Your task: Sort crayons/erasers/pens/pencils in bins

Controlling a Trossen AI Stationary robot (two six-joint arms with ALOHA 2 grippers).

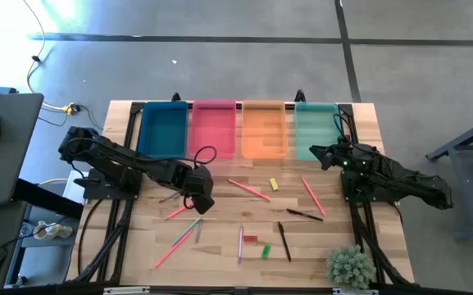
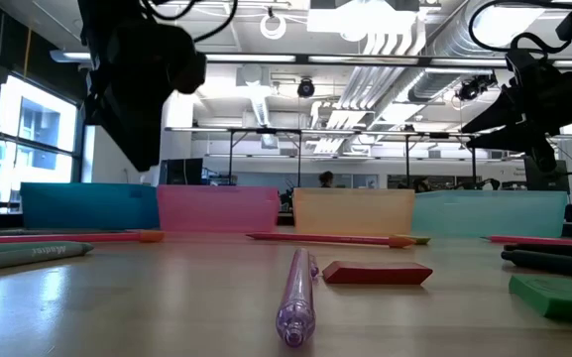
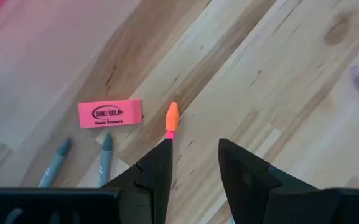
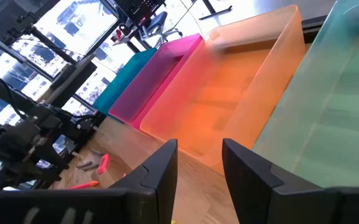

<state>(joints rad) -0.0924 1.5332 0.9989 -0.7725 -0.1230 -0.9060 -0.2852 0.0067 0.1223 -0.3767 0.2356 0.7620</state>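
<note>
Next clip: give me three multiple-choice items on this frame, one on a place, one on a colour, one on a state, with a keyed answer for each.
1. The right hand is over:
A. the mint-green bin
B. the potted plant
C. the laptop

2. The bin next to the teal-blue bin is:
A. orange
B. pink-red
C. black

3. The left hand is:
A. shut on an eraser
B. open, holding nothing
C. shut on a pen

Key: 1 A, it sits at the mint-green bin; 2 B, the pink-red bin adjoins it; 3 B, its fingers stand apart above a pink pencil.
</note>
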